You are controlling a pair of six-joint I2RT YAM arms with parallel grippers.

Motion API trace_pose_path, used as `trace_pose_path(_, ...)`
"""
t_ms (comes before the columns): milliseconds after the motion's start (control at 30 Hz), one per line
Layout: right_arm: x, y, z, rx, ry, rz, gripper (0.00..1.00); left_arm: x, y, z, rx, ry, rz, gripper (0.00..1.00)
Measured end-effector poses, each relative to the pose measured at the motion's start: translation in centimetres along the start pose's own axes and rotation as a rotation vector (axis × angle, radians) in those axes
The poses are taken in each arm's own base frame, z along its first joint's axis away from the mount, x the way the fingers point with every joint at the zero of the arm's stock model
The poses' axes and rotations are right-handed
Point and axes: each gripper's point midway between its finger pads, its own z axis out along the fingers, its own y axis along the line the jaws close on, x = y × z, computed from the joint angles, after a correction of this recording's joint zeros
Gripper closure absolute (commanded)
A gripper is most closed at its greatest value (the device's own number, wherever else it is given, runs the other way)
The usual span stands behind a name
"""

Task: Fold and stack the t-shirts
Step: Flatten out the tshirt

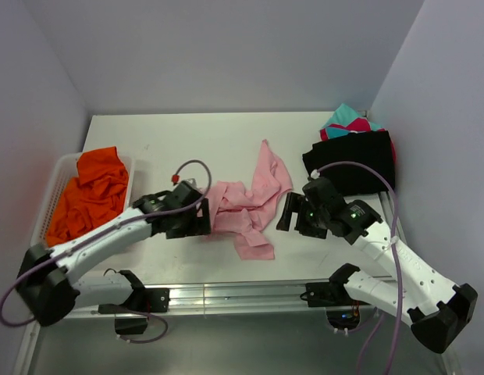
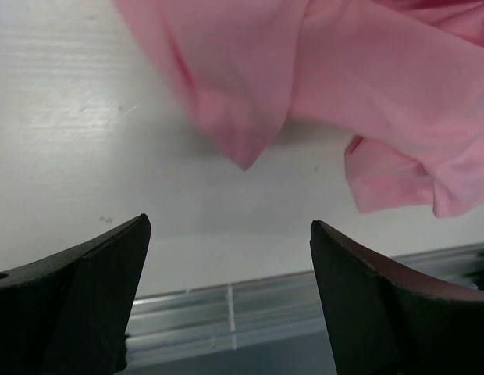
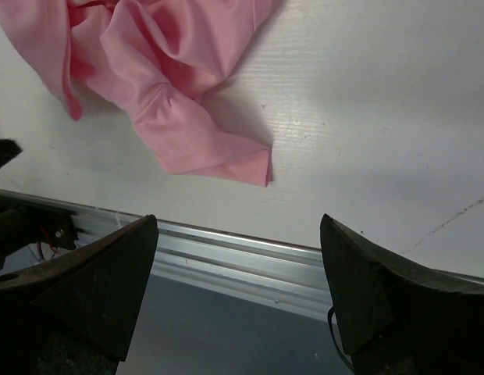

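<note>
In the middle of the top view, the pink t-shirt [image 1: 246, 205] lies crumpled and unfolded on the white bench [image 1: 187, 141], one part of it running up towards the far wall and a flap pointing to the lower edge of the frame. The left claw [image 1: 201, 221] sits just at the shirt's left side and the right claw [image 1: 289, 217] just at its right side, both well above the bench. At the left of the frame an orange t-shirt [image 1: 90, 195] is heaped in the white mesh basket [image 1: 58, 166]. At the upper right a black t-shirt [image 1: 355, 160] lies on the bench, with a magenta t-shirt [image 1: 365, 125] and a teal t-shirt [image 1: 343, 116] showing behind it. In the left wrist view the left claw [image 2: 230, 234] stands wide apart with nothing between its two dark fingers [image 2: 78, 297]. The pink t-shirt [image 2: 367, 86] fills the upper right of the frame, its nearest fold hanging to a point above the gap, apart from the fingers. A metal rail [image 2: 226, 301] crosses the bottom. In the right wrist view the right claw [image 3: 238, 234] is likewise spread wide and holds nothing. The pink t-shirt [image 3: 172, 70] lies in the upper left of the frame, one folded corner reaching towards the centre, and the rail [image 3: 250, 258] runs below it.
</note>
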Motion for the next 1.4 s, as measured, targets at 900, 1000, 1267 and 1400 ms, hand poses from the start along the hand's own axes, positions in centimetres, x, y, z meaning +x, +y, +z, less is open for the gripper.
trace_pose_path(900, -0.6, -1.0, -0.6, 0.052, -0.014, -0.097, 0.07, 1.1, -1.7, 8.3, -0.336, -0.156, 0.13, 0.15)
trace_pose_path(1000, -0.7, -1.1, -0.6, 0.055, -0.019, -0.103, 0.07, 0.5, -2.7, 8.3, -0.335, -0.18, 0.135, 0.19)
trace_pose_path(1267, -0.8, -1.3, -1.0, 0.052, -0.033, -0.117, 0.07, 0.6, -2.4, 9.7, -0.393, -0.185, 0.149, 0.26)
trace_pose_path(1400, -0.7, -1.4, -1.0, 0.056, -0.033, -0.12, 0.07, 0.5, -2.5, 9.9, -0.399, -0.199, 0.136, 0.46)
